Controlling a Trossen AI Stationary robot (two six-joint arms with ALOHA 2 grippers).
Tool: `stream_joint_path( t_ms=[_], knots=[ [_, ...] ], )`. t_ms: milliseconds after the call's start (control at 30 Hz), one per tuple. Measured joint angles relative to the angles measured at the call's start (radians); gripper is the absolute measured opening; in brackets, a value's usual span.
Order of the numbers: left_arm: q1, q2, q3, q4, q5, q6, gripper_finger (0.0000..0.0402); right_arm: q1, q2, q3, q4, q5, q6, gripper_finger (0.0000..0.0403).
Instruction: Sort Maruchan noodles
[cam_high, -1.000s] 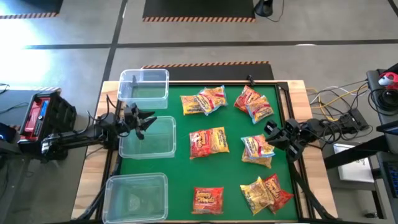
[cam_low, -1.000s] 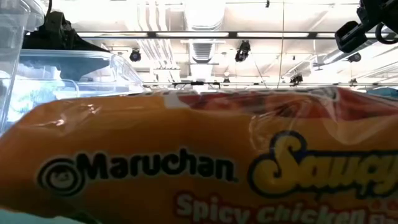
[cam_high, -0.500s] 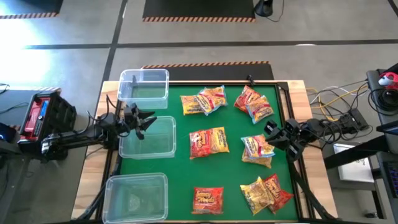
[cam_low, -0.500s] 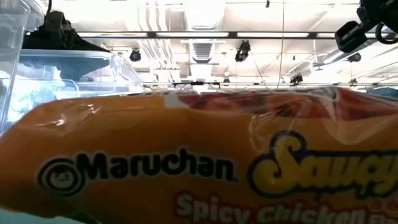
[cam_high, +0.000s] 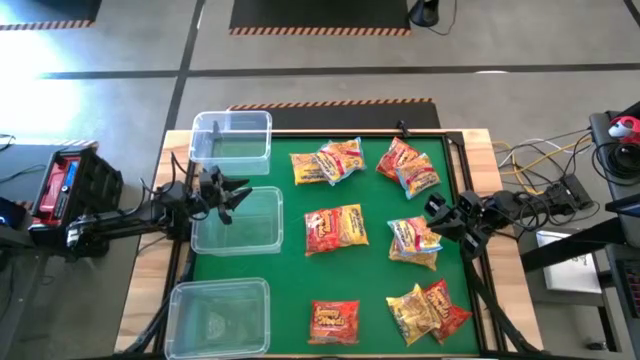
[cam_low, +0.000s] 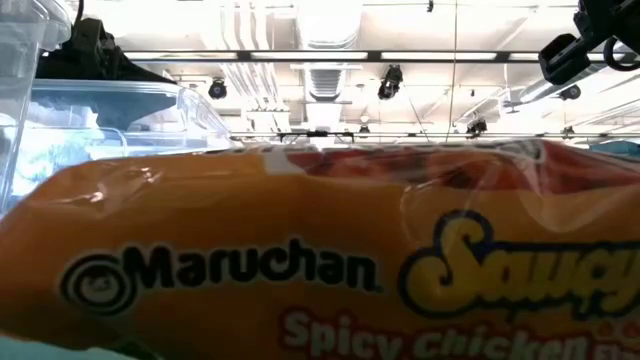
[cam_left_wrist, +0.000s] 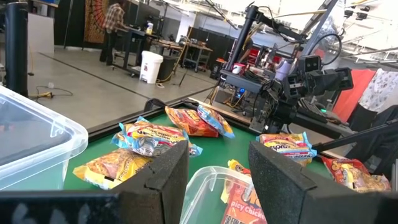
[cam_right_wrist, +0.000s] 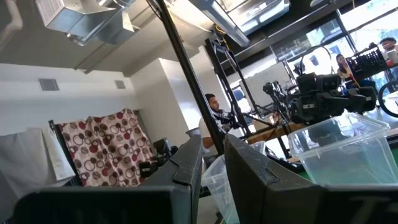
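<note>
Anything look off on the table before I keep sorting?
One thing: a noodle packet lies right against the low camera, blocking more than half of its view. Otherwise the packets lie in loose, partly overlapping piles on the green mat, and all three clear bins look empty.

Glossy crinkled plastic ramen packets (cam_high: 336, 228) lie on matt green felt-like mat (cam_high: 372, 300); clear smooth plastic bins (cam_high: 237, 220) at nine o'clock.
</note>
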Motion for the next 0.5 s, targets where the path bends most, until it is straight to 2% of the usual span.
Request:
stream_joint_path(
  t_ms=[300, 500],
  knots=[
    [0.0, 0.0, 0.0, 0.001, 0.0, 0.0, 0.015, 0.0, 0.0, 0.0, 0.001, 0.002, 0.0, 0.0061],
    [0.0, 0.0, 0.0, 0.001, 0.0, 0.0, 0.015, 0.0, 0.0, 0.0, 0.01, 0.105, -0.038, 0.0061]
  ],
)
